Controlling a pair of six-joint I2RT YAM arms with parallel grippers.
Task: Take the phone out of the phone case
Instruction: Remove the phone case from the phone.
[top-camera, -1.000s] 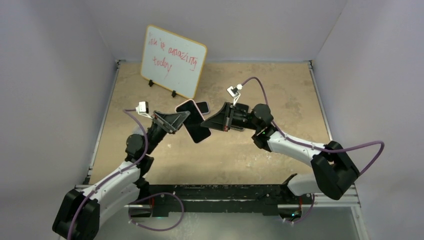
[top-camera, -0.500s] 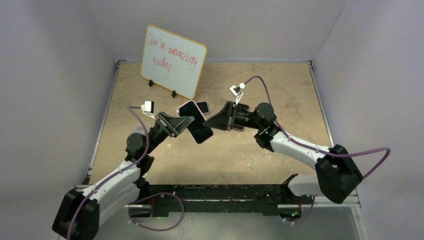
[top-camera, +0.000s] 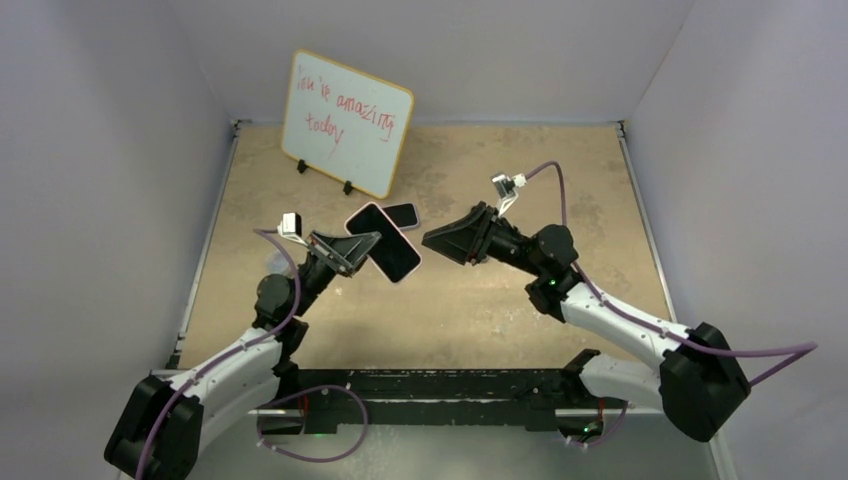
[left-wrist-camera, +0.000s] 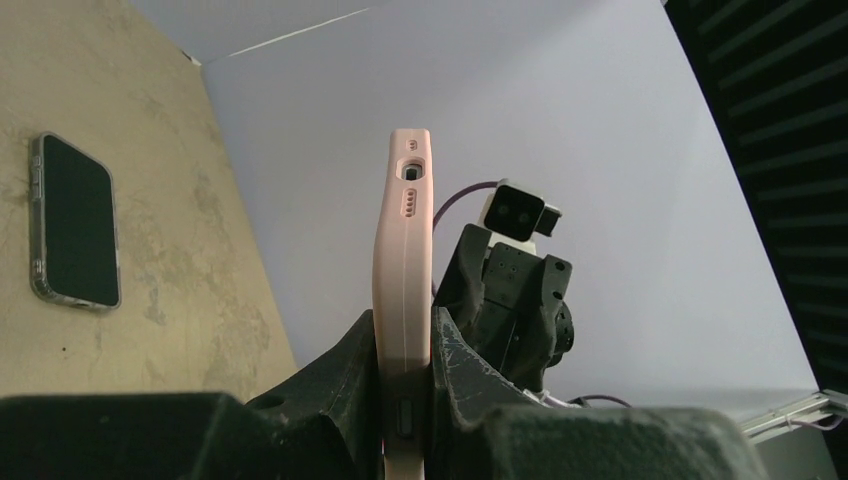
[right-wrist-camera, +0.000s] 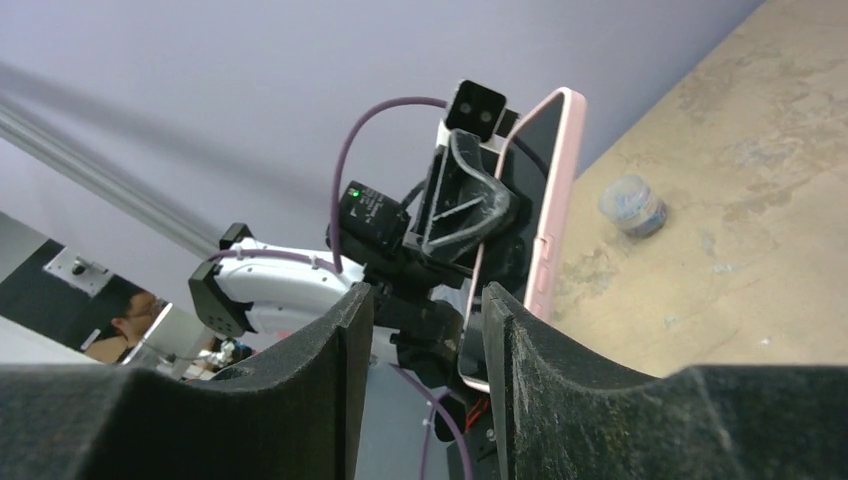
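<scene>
left tool (left-wrist-camera: 403, 345): clamping on pink case (left-wrist-camera: 402, 240) holding phone (top-camera: 390, 252) | right tool (right-wrist-camera: 427, 300): hanging fingers apart, near phone

The whiteboard (top-camera: 345, 122) reads "you're amazing today" in red handwriting.

The left arm (top-camera: 235, 362) and right arm (top-camera: 612, 320) are showing white shells between chunky black joints. A purple cable (right-wrist-camera: 343, 160) is looping along each to a small white camera box (top-camera: 289, 222) at the wrist. The fingers (right-wrist-camera: 560, 400) are looking matte black, wedge-shaped and scuffed. A green light (right-wrist-camera: 352, 192) is glowing on one black wrist block.
</scene>
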